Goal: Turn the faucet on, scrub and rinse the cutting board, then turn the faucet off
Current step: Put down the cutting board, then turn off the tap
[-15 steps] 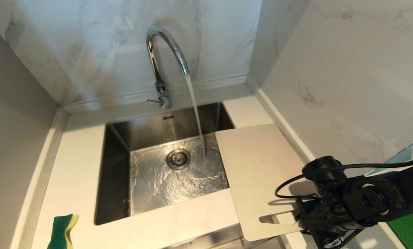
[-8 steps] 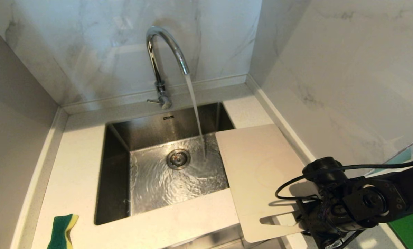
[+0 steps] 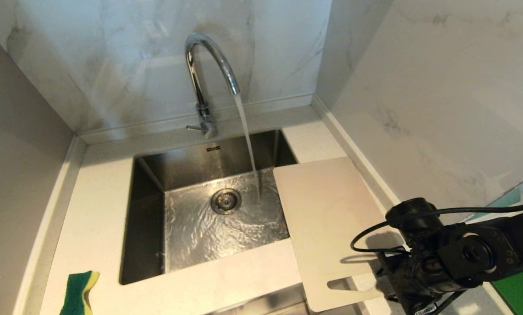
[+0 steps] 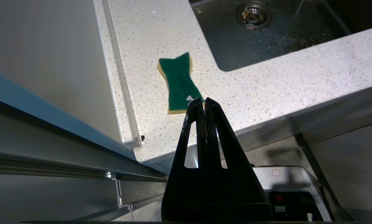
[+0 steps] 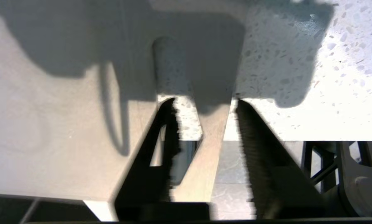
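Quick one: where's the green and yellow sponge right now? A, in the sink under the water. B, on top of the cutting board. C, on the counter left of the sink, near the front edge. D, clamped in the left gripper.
C: the sponge lies flat on the counter to the left of the sink, and the shut left gripper holds nothing.
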Controlling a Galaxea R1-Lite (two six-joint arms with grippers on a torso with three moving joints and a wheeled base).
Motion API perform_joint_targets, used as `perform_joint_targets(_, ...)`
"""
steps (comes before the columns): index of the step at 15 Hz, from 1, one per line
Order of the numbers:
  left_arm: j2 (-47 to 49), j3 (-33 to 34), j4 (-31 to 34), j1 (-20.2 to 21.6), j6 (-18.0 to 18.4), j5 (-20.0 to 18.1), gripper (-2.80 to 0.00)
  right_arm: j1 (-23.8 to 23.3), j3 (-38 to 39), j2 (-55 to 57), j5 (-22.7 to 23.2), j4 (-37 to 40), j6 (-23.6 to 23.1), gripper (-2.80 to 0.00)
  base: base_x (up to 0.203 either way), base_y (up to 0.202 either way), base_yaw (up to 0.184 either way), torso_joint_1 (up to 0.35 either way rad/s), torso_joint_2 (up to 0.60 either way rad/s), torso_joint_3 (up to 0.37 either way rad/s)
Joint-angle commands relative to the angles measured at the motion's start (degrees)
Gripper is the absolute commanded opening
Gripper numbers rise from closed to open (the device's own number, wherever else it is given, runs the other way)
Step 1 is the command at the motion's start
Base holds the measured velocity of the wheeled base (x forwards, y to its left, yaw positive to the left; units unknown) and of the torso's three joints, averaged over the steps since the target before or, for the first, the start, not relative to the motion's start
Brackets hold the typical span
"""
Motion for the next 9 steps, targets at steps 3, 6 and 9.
perform_joint_targets(3,0.0,0.0,0.1,0.0,0.0,0.1,-2.80,0.0,0.7,-2.2,0.1,-0.2,-0.2,0.00,0.000,0.000,0.000,0.000,0.00,0.000)
perform_joint_targets(6,0.0,0.0,0.1,-0.1,0.0,0.0,-2.80,0.0,1.0,-3.9,0.1,-0.1,-0.3,0.00,0.000,0.000,0.000,0.000,0.00,0.000)
perform_joint_targets(9,0.0,0.0,0.1,0.0,0.0,0.0,-2.80,-0.7,1.0,-9.2,-0.1,0.2,-2.4,0.00,0.000,0.000,0.000,0.000,0.00,0.000)
